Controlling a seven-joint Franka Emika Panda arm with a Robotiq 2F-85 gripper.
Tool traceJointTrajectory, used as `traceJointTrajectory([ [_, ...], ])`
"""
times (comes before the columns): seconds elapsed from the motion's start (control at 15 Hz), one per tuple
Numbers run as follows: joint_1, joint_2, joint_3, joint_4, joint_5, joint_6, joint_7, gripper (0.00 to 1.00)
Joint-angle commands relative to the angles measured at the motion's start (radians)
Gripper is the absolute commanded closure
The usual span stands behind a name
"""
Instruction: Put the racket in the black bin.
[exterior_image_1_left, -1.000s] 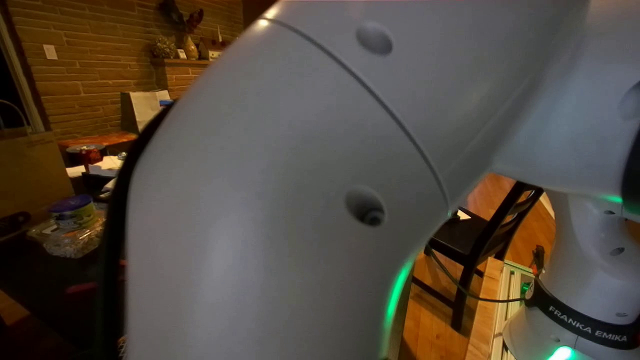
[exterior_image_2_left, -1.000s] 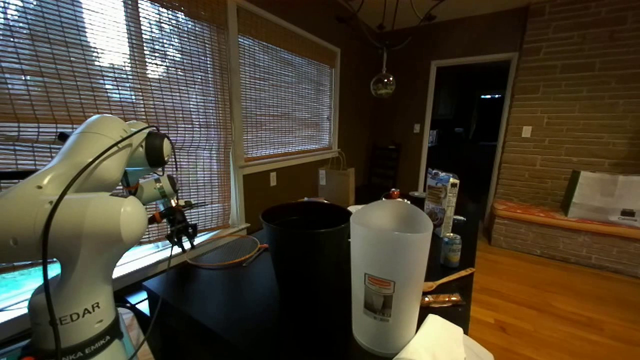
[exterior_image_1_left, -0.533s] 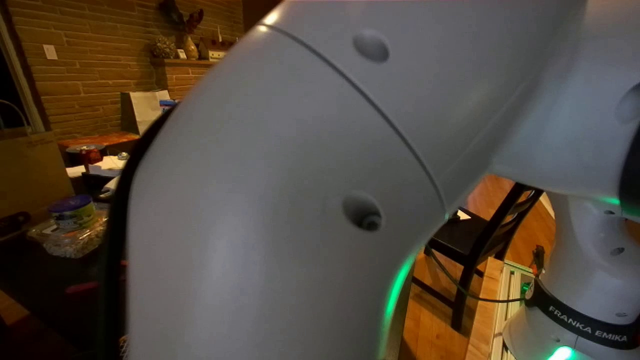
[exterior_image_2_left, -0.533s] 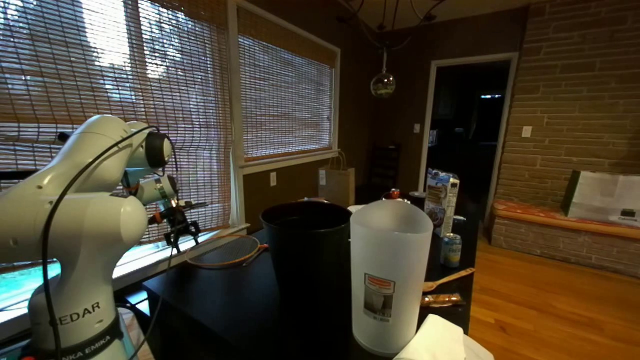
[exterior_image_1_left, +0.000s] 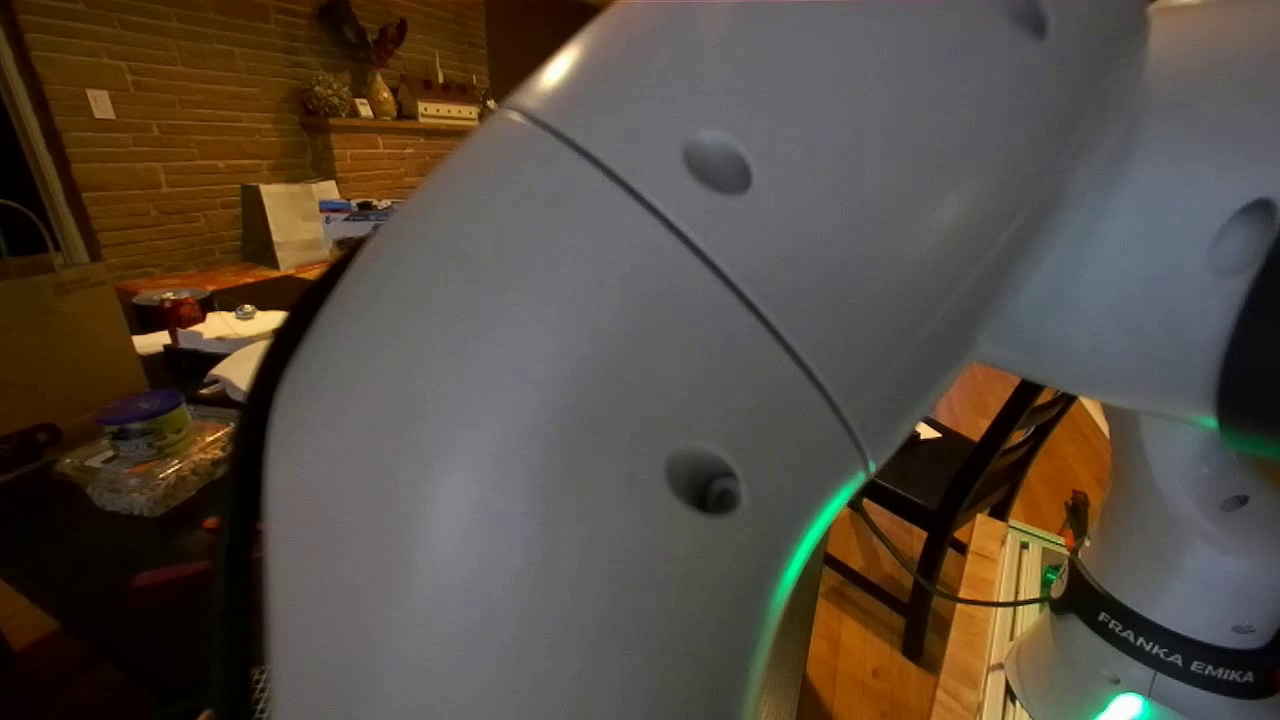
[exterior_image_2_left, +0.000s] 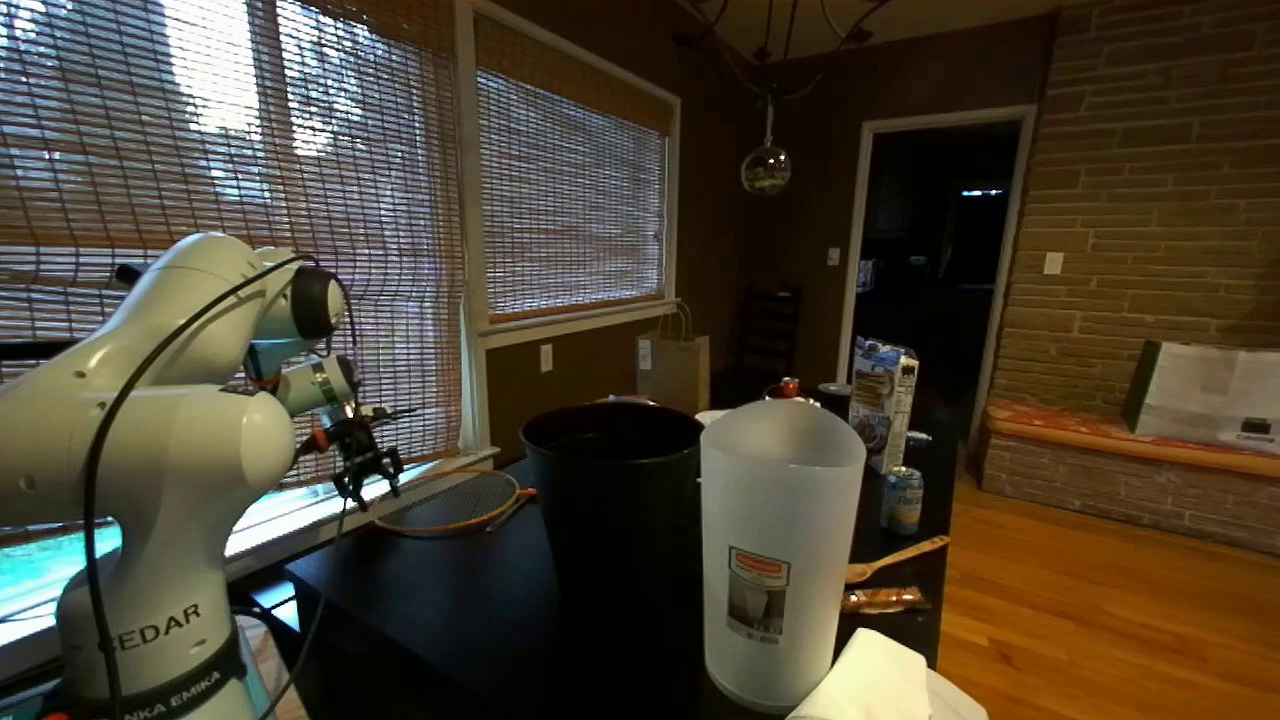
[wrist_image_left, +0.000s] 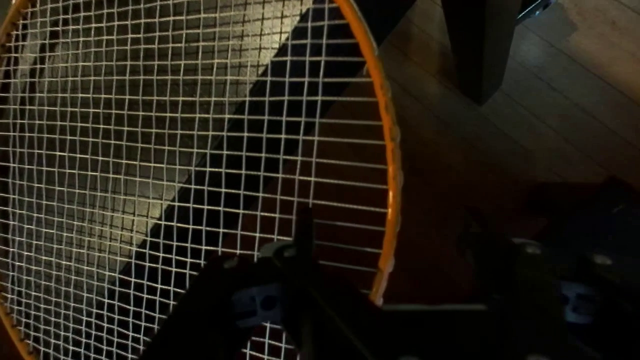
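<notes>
The racket (exterior_image_2_left: 458, 502) lies flat at the window side of the dark table in an exterior view, its orange head toward my arm and its reddish shaft running behind the bin. The black bin (exterior_image_2_left: 625, 530) stands upright on the table, right of the racket head; its inside bottom is hidden. My gripper (exterior_image_2_left: 374, 494) is open over the near edge of the racket head. In the wrist view the racket's orange rim (wrist_image_left: 394, 185) passes between the spread fingers of the gripper (wrist_image_left: 389, 220), nearer the left finger. My arm hides most of the scene in an exterior view.
A translucent white bin (exterior_image_2_left: 780, 560) stands beside the black bin. A box (exterior_image_2_left: 882, 405), a can (exterior_image_2_left: 903, 500), a wooden spoon (exterior_image_2_left: 895, 560) and a wrapped bar (exterior_image_2_left: 885, 600) lie along the table's far side. The window blind (exterior_image_2_left: 370, 220) is close behind my arm.
My arm has sunk a little. The gripper has turned and come slightly lower over the racket's edge, fingers still spread. The racket and bins have not moved.
</notes>
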Motion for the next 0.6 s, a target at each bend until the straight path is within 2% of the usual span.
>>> traceJointTrajectory([
  [0.0,0.006,0.006,-0.012,0.006,-0.016,-0.004,-0.033,0.55],
  [0.4,0.002,-0.003,-0.024,-0.003,-0.020,-0.006,-0.046,0.97],
  [0.53,0.002,-0.009,-0.028,-0.011,-0.021,-0.004,-0.042,1.00],
])
